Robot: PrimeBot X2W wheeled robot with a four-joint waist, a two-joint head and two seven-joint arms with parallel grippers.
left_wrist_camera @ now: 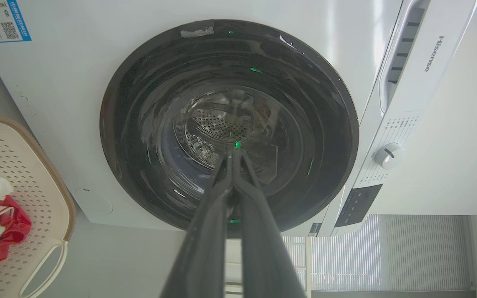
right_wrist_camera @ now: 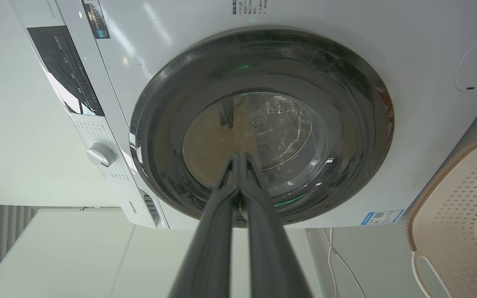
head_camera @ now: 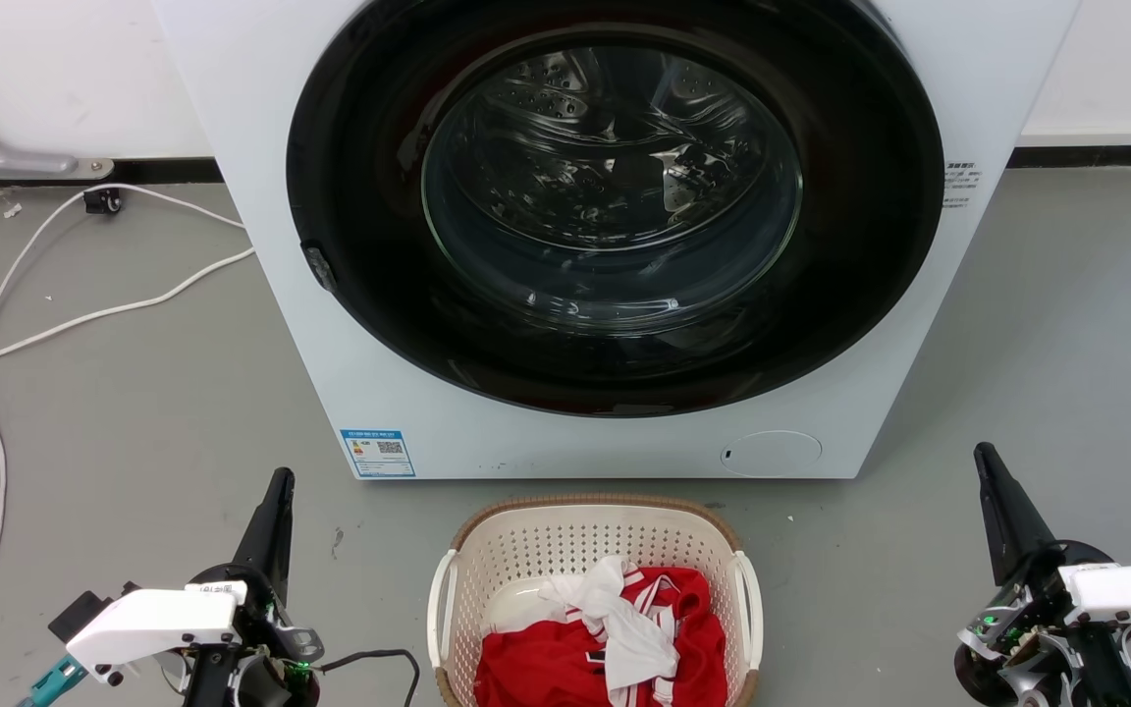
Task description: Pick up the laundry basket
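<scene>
The laundry basket (head_camera: 565,535) stands on the floor just in front of the washing machine, at the bottom middle of the head view. It is cream and perforated, with a brown rim and white side handles, and holds red and white clothes. It also shows in the wrist views: the laundry basket (left_wrist_camera: 27,174) at the left edge, the laundry basket (right_wrist_camera: 454,207) at the right edge. My left gripper (head_camera: 281,478) is shut, left of the basket and apart from it. My right gripper (head_camera: 983,452) is shut, well to its right. Both point at the machine's door, the left gripper (left_wrist_camera: 235,154) and the right gripper (right_wrist_camera: 238,155) with nothing between their fingers.
A white front-loading washing machine (head_camera: 261,196) with a shut round door (head_camera: 615,196) rises close behind the basket. White cables (head_camera: 84,314) trail over the grey floor at the left. Bare floor lies on both sides of the basket.
</scene>
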